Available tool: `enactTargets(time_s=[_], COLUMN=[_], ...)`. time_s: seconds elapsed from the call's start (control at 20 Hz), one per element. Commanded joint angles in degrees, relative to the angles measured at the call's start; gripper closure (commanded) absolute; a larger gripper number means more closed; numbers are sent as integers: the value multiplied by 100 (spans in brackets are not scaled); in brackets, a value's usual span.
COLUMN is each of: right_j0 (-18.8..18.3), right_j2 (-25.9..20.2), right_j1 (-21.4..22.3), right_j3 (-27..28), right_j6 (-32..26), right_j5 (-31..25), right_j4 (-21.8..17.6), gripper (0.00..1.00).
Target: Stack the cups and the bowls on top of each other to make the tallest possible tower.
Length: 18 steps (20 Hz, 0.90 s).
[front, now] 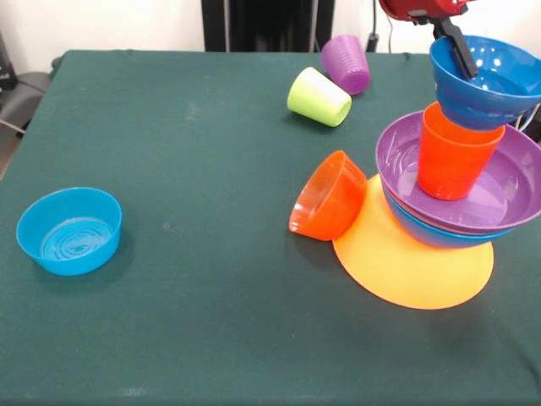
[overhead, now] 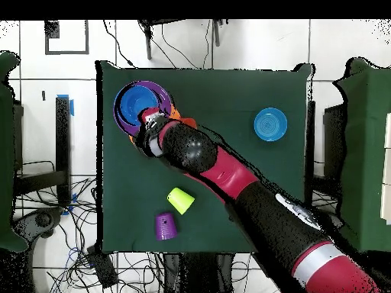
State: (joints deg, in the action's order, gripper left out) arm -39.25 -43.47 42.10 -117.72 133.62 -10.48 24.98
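The tower stands at the right in the front view. An upturned orange-yellow bowl (front: 406,275) is its base, with a blue bowl (front: 423,230) and a purple bowl (front: 507,199) on it. An upright orange cup (front: 452,156) stands in the purple bowl. My gripper (front: 465,63) is shut on the rim of the dark blue bowl (front: 494,85), which sits slightly tilted on the orange cup. In the overhead view the gripper (overhead: 150,119) is at the edge of that bowl (overhead: 137,101). The small orange bowl (front: 330,196) lies on its side against the tower. The yellow cup is out of view.
The lime green cup (front: 319,96) and the purple cup (front: 347,63) lie on their sides at the far side of the green table. The light blue bowl (front: 69,230) stands upright at the left. My arm (overhead: 252,198) crosses the table in the overhead view.
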Motion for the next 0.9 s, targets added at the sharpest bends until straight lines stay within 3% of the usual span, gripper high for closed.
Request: enactTargets(time_s=[0.05, 0.9], right_j0=[-9, -4], right_j2=[161, 205], right_j1=[-472, -466], right_j3=[-64, 13], right_j6=[524, 564], right_j5=[397, 150], right_j4=[-340, -320], gripper=[0, 0])
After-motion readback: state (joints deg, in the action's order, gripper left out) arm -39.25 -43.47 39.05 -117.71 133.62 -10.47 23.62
